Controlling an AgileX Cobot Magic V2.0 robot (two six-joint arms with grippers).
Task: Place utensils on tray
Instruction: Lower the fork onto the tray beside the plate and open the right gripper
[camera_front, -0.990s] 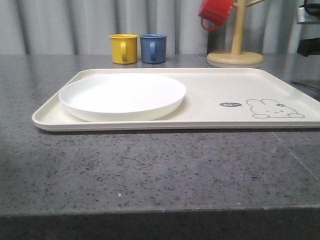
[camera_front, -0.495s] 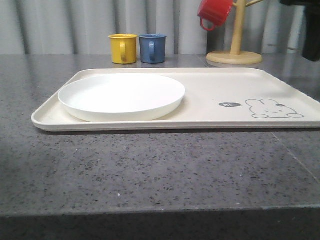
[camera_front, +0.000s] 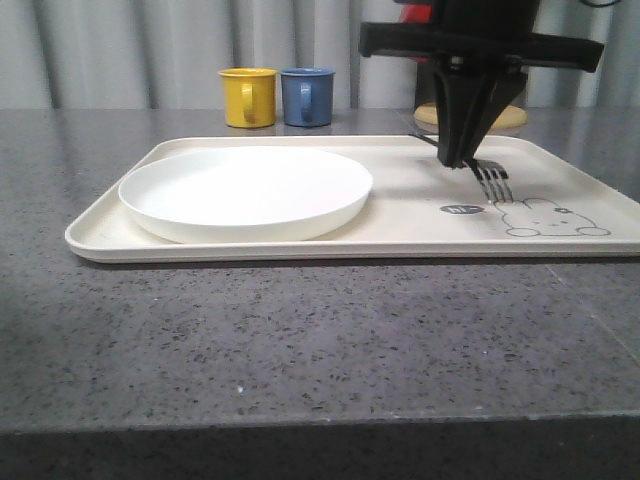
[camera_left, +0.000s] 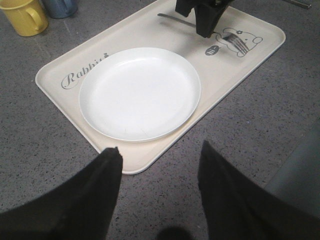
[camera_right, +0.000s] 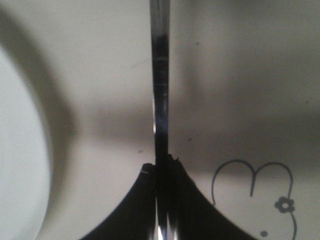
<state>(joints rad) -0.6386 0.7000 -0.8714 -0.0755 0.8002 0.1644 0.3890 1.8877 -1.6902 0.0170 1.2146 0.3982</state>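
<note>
Right end effector (camera_front: 470, 160) now over tray (camera_front: 400, 225), at the view's right edge half-second earlier. Fork (camera_front: 492, 180) pinched by handle, tines low near rabbit print for flat release. Plate (camera_front: 245, 193) already on tray. Left end effector (camera_left: 157, 165) held wide, idle.

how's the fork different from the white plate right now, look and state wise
The fork is slim, shiny metal; the white plate is broad, round and matte. The fork is clamped in the right gripper over the rabbit drawing, tines tilted down toward the tray, while the plate lies flat and free. The fork is at the tray's right end, the plate at its left. Both are within the cream tray.
</note>
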